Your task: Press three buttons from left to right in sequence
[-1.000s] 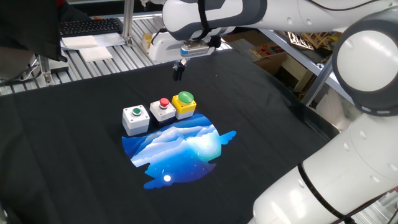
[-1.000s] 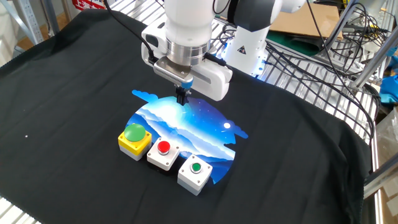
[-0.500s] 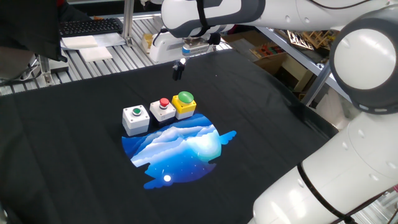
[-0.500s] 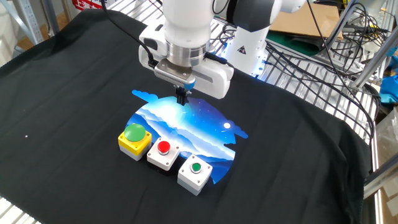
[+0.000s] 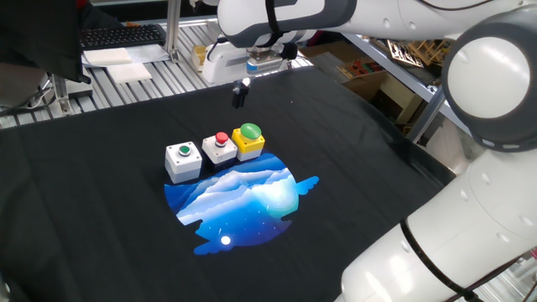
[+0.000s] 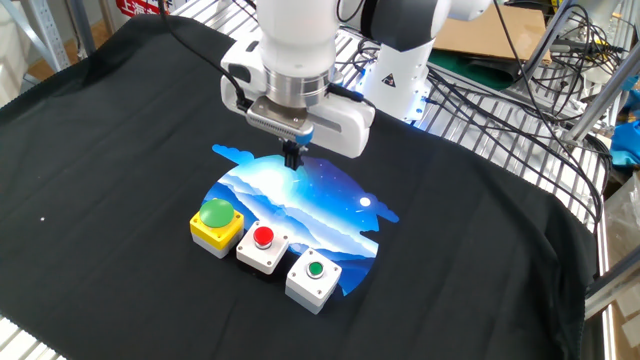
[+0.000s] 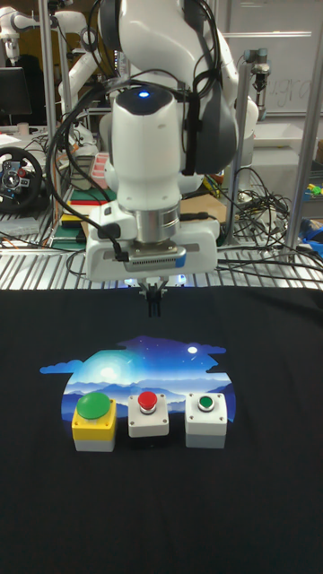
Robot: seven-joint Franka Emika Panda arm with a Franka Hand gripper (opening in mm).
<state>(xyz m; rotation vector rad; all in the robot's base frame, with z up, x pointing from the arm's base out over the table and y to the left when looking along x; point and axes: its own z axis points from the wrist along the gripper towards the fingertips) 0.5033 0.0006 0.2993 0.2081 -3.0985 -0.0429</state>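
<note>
Grey box with small green button [image 5: 183, 153]: first in sequence, apparently well forward-left of raised jaws [image 5: 240, 94]; jaws are shut.

White glossy arm [image 6: 296, 30] with dark grey joint bands, black cables, blue status light, small black gripper [image 6: 293, 156].

No text, label, brand, number or sign can be read in any view; red lettering at the top edge of the other fixed view is cut off and illegible.
</note>
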